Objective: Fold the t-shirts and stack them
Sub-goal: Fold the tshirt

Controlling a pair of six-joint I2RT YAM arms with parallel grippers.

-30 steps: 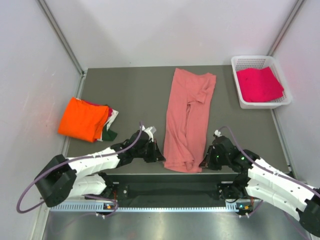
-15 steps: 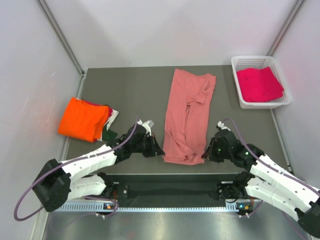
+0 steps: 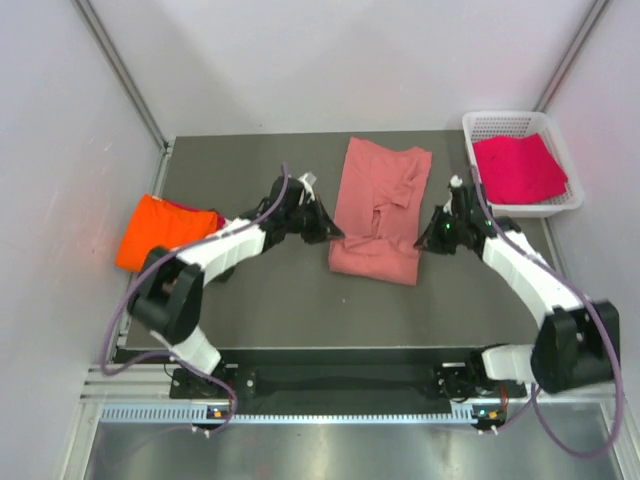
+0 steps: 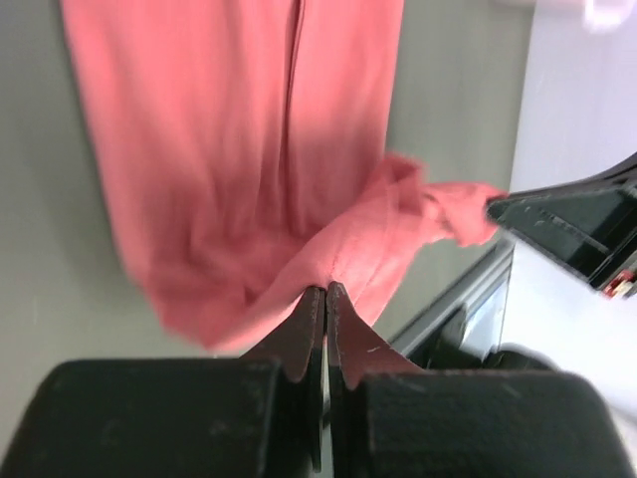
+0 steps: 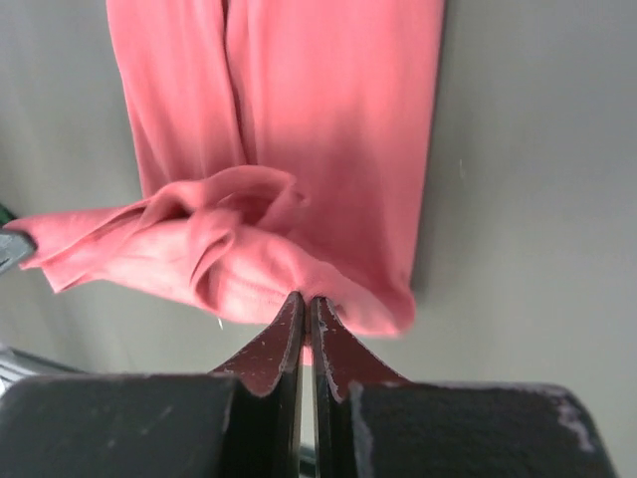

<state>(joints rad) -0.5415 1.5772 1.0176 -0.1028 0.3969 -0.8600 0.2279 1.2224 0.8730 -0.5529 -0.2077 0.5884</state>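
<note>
The salmon-pink t-shirt [image 3: 378, 205] lies lengthwise at the table's middle, its near end lifted and doubled over toward the far end. My left gripper [image 3: 332, 233] is shut on its left near corner, seen in the left wrist view [image 4: 323, 291]. My right gripper [image 3: 428, 240] is shut on its right near corner, seen in the right wrist view [image 5: 307, 299]. The pink cloth also shows in both wrist views [image 4: 249, 149] [image 5: 328, 129]. The orange t-shirt [image 3: 160, 232] lies folded at the left. The magenta t-shirt [image 3: 518, 168] lies in the basket.
The white mesh basket [image 3: 478, 185] stands at the back right corner. Under the orange shirt a bit of darker red cloth [image 3: 205, 212] shows. Grey walls close in the table on three sides.
Both grippers have carried the pink shirt's near edge away from the table's front toward the far end, folding the shirt over itself. Both arms now reach far out over the table.
</note>
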